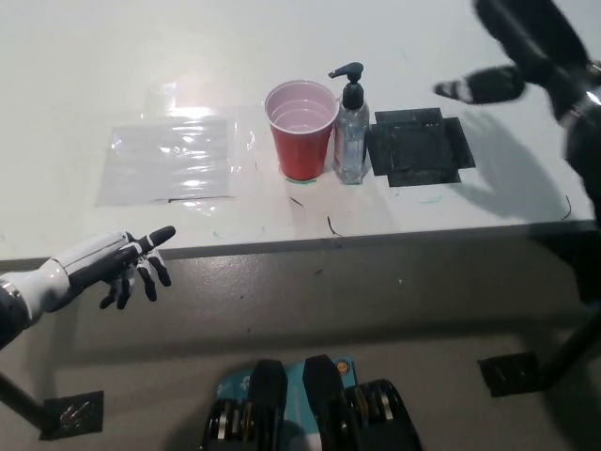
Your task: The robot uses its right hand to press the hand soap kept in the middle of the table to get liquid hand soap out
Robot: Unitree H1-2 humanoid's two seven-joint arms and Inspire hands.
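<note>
The right hand (526,52), blurred and partly cut off at two o'clock, hung clear of the soap bottle (350,127); its grip was unreadable. The left hand (108,263) rested at eight o'clock, fingers spread, empty.

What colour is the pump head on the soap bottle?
Black, atop the clear soap bottle beside the red cup; only the head view shows it.
</note>
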